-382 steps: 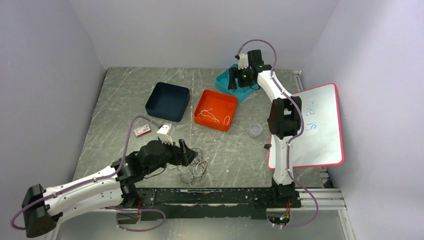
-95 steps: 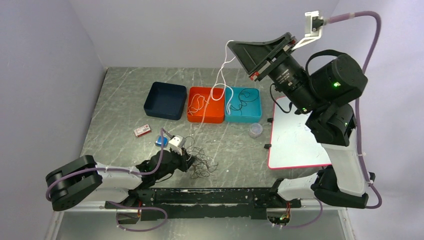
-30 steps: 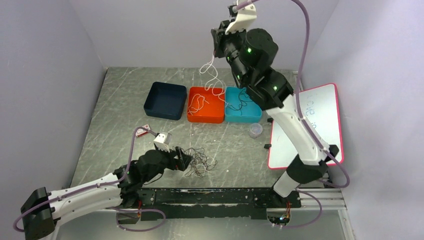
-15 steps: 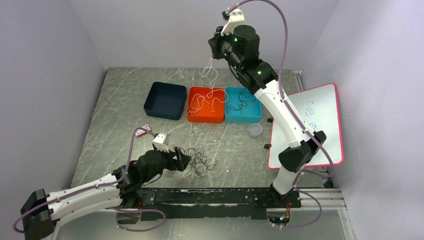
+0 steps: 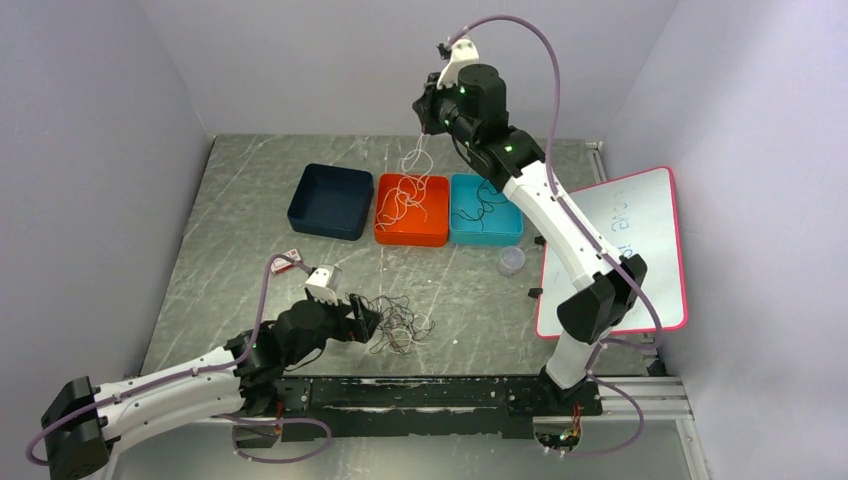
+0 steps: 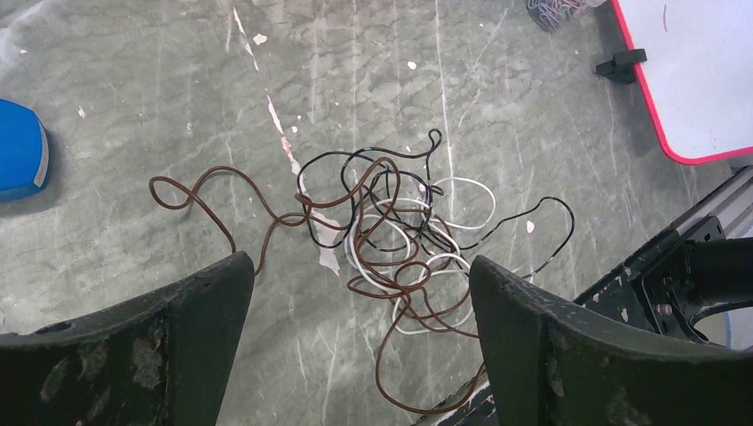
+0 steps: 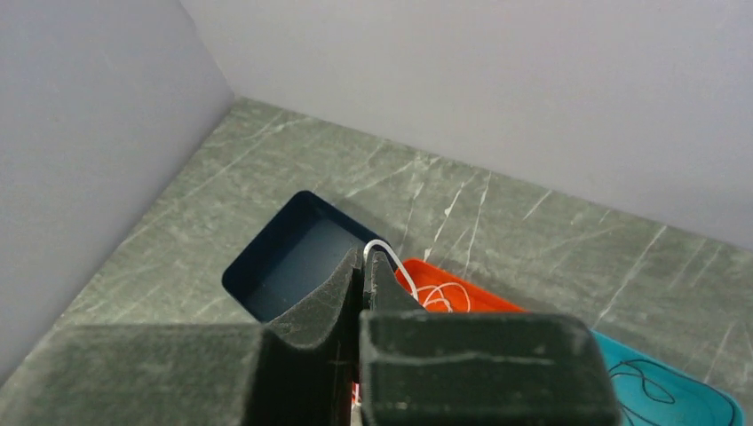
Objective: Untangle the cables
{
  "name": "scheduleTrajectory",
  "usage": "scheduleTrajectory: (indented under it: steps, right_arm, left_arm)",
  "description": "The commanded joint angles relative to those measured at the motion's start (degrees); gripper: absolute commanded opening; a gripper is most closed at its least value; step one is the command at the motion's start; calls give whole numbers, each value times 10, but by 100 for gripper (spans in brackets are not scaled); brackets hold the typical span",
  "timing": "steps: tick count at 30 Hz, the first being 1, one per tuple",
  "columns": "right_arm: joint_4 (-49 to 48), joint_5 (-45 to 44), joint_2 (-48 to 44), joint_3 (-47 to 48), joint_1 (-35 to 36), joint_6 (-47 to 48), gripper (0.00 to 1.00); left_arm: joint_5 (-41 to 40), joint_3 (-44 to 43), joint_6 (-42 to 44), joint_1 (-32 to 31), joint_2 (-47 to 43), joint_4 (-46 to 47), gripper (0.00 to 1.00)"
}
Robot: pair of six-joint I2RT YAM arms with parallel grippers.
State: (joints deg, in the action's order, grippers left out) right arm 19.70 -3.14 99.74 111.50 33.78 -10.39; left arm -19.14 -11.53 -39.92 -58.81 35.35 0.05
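A tangle of brown, black and white cables (image 6: 391,240) lies on the table near the front edge, also seen from above as a dark knot of cables (image 5: 398,326). My left gripper (image 6: 360,351) hovers just short of it, open, nothing between its jaws. High over the orange bin (image 5: 383,233) my right gripper (image 5: 426,118) is shut on a white cable (image 5: 412,180), which hangs down with its lower loops in that bin. In the right wrist view the white cable (image 7: 391,257) curls out of the shut fingertips (image 7: 365,263). The teal bin (image 5: 505,231) holds a dark cable (image 5: 485,208).
A dark blue bin (image 5: 333,202) stands left of the orange one. A small red-and-white box (image 5: 287,259), a clear cup (image 5: 512,260) and a whiteboard with a pink rim (image 5: 640,250) lie around. A blue object (image 6: 19,151) sits left of the tangle.
My right gripper has come down and back toward the wall with the white cable, and more of the cable has settled into the orange bin. The left gripper has stayed beside the tangle.
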Motion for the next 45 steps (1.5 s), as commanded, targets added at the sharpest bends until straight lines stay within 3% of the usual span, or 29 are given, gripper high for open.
scheduleTrajectory:
  steps: [1,10,19,32,35,41,45]
  right_arm:
    - [-5,9,17,-34,-9,-12,0]
    - [-20,18,51,-91,-21,-26,0]
    - [-22,82,114,-128,-33,-26,1]
    - [22,70,220,-128,-35,14,7]
    - [22,57,232,-137,-35,13,12]
    - [5,29,200,-162,-35,5,40]
    - [-2,31,149,-176,-35,-5,49]
  left_arm:
    - [-5,-15,-7,3,-7,-9,96]
    - [6,-13,-18,3,-6,-12,97]
    - [-14,-49,-32,3,-21,-77,99]
    - [-17,-63,-38,3,-18,-94,99]
    - [-22,-65,-37,3,-21,-101,99]
    - [-26,-69,-40,3,-28,-114,99]
    - [-37,-80,-41,3,-31,-134,99]
